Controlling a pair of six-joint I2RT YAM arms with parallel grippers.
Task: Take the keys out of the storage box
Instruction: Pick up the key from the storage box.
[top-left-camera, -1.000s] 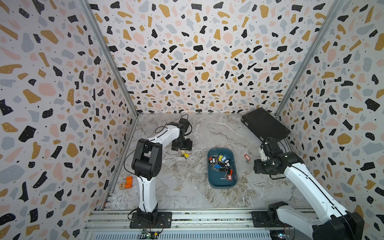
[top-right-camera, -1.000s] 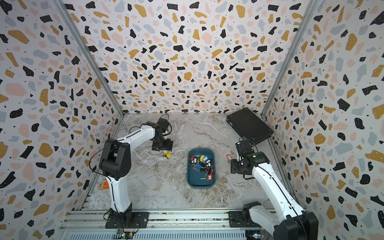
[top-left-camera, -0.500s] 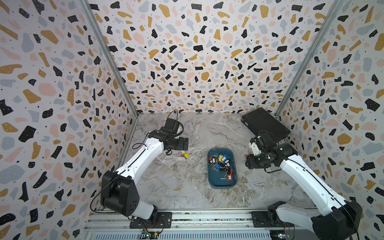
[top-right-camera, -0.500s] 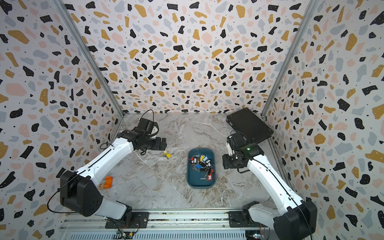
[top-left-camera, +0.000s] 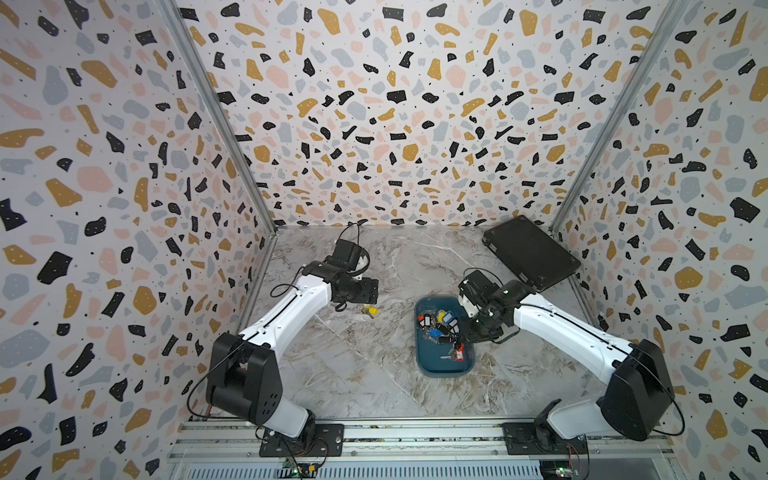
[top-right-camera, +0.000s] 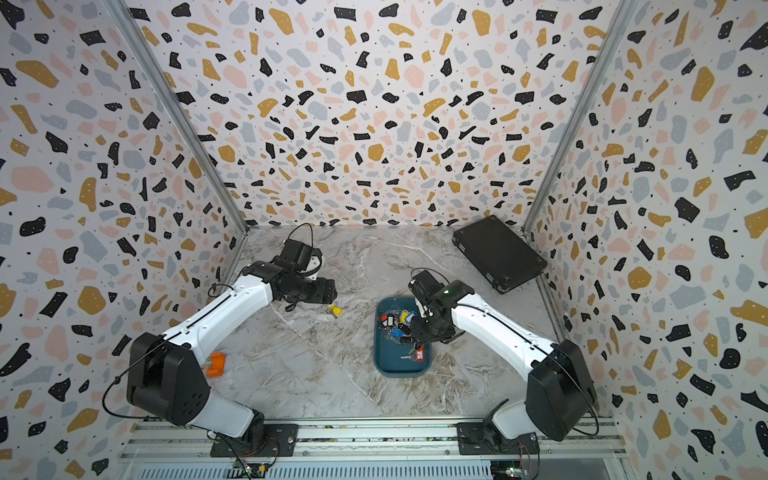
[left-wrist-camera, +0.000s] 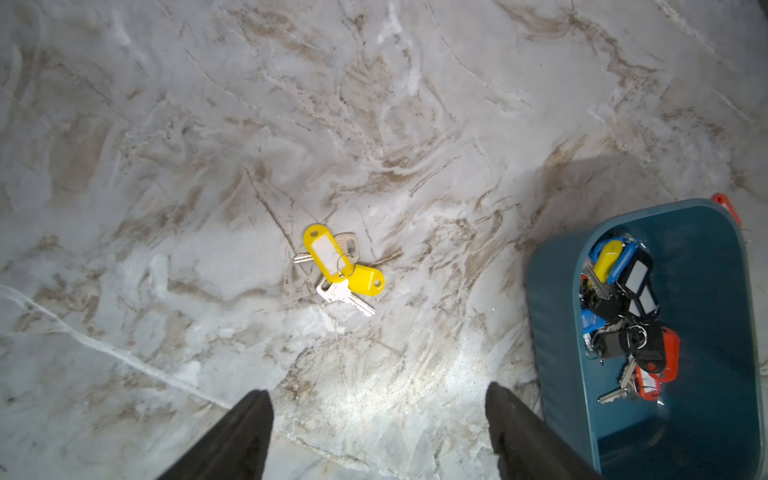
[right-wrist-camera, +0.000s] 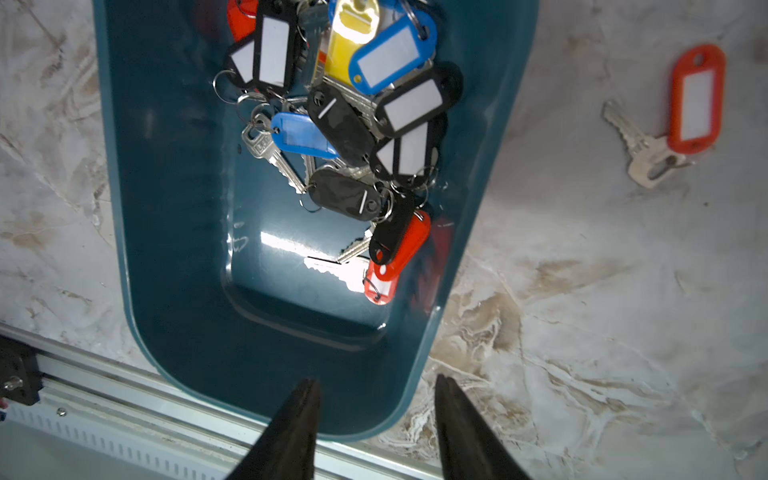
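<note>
Left gripper (left-wrist-camera: 376, 390) apart near yellow-tagged keys (left-wrist-camera: 340, 266); right gripper (right-wrist-camera: 376, 380) apart above storage box (right-wrist-camera: 166, 208) of keys (right-wrist-camera: 345, 120)

A flat black rectangular case (top-left-camera: 530, 253) lies closed in the far right corner of the marble-patterned counter (top-left-camera: 365, 374), set at an angle to its edges; both top views show it. Near the counter's left edge, toward the front, a top view shows a small orange plastic piece (top-right-camera: 217, 365); what it is cannot be told. Terrazzo-patterned walls (top-left-camera: 395, 104) enclose three sides and meet at aluminium corner posts (top-left-camera: 219, 116). An aluminium rail (top-left-camera: 415, 434) runs along the front edge.
</note>
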